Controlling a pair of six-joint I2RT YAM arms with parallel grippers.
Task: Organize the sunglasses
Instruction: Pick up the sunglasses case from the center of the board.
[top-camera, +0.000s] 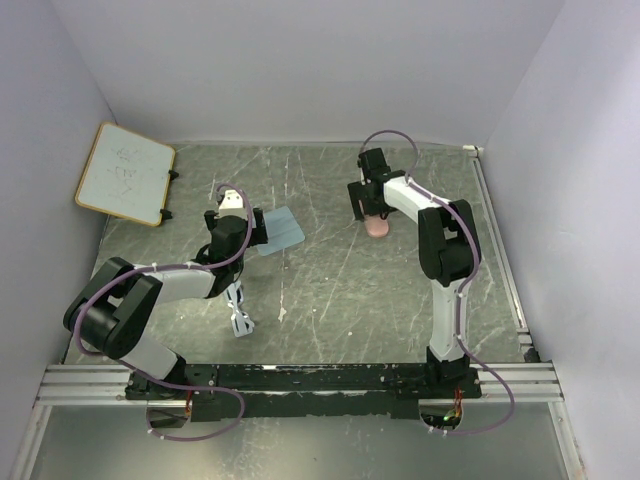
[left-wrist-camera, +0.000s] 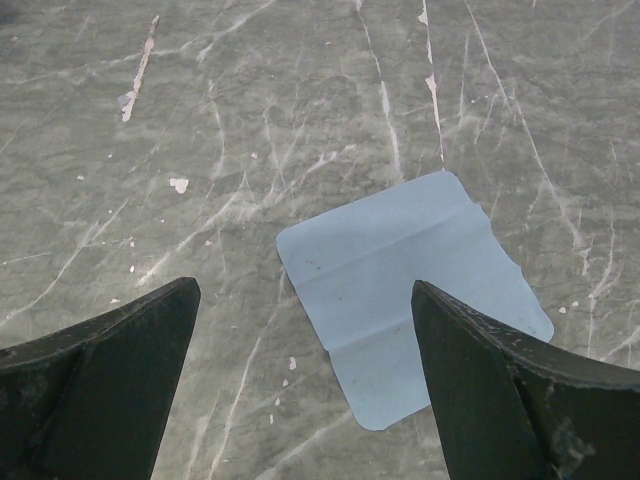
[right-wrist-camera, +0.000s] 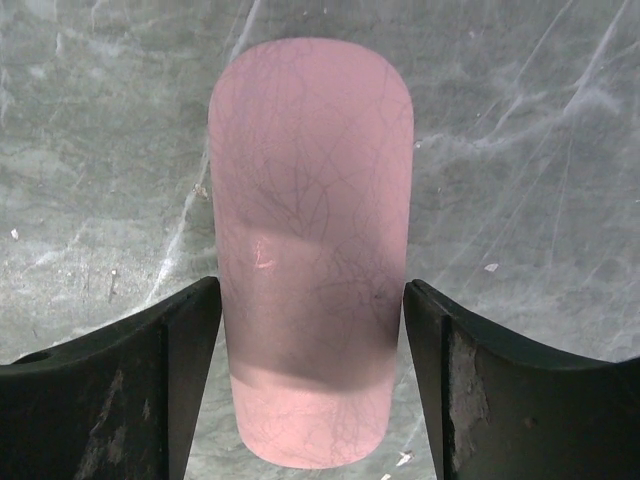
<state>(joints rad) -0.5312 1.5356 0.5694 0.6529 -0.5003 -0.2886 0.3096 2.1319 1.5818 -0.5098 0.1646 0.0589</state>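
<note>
While left fingers (left-wrist-camera: 100, 360) gape above cloth (left-wrist-camera: 400, 280), right fingers (right-wrist-camera: 110, 385) straddle case (right-wrist-camera: 310, 200).

Lab test booth: plain white walls (top-camera: 300, 70), scratched grey tabletop (top-camera: 340, 290), aluminium rail (top-camera: 85, 385).

Tabletop (top-camera: 400, 280): grey-green, marbled, streaked with white scratches.
Cloth (left-wrist-camera: 410, 290): plain light blue.
Case (right-wrist-camera: 310, 250): pink, veined with fine dark crackle lines.
Sunglasses (top-camera: 240, 322): white frame.
Whiteboard (top-camera: 125, 172): white face, tan border.
Cables (top-camera: 400, 140): lilac.
Walls (top-camera: 300, 60): pale lavender.
My fingers (left-wrist-camera: 100, 380): black, scuffed grey.
My arms: black and white.
</note>
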